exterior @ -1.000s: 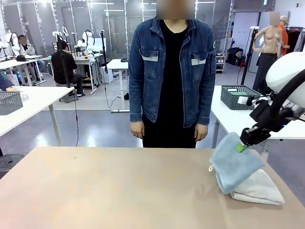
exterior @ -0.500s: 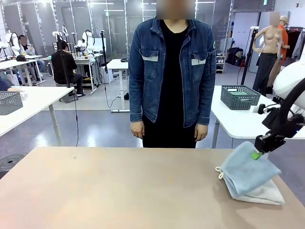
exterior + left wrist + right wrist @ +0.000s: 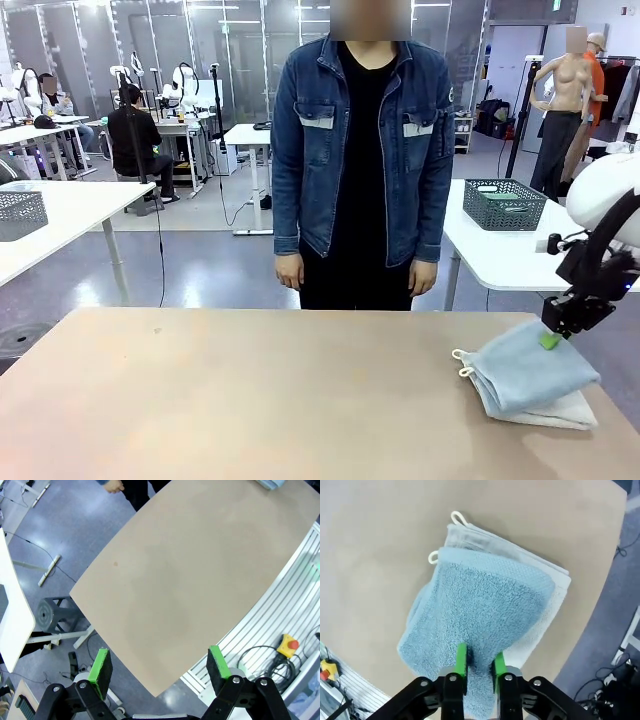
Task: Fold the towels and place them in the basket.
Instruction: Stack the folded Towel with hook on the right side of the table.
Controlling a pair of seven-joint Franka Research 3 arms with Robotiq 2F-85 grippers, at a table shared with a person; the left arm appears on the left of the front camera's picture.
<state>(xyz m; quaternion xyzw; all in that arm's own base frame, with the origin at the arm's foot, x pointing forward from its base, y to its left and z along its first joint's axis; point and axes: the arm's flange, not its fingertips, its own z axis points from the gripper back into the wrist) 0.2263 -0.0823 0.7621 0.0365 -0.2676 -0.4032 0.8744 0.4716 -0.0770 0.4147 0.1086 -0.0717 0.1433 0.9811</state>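
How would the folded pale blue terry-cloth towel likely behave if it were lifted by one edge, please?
The folded pale blue terry-cloth towel would probably droop and unfold, since it already sags over the white towel beneath. It looks light, and its looped pile should resist slipping.

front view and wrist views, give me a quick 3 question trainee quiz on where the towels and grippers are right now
1. True or false: the blue towel lies on top of the white towel.
2. Which gripper is at the blue towel? A. left gripper B. right gripper
3. Fill in: the towels sit near the table's ____ end, robot's side naming.

Key: 1 true; 2 B; 3 right.
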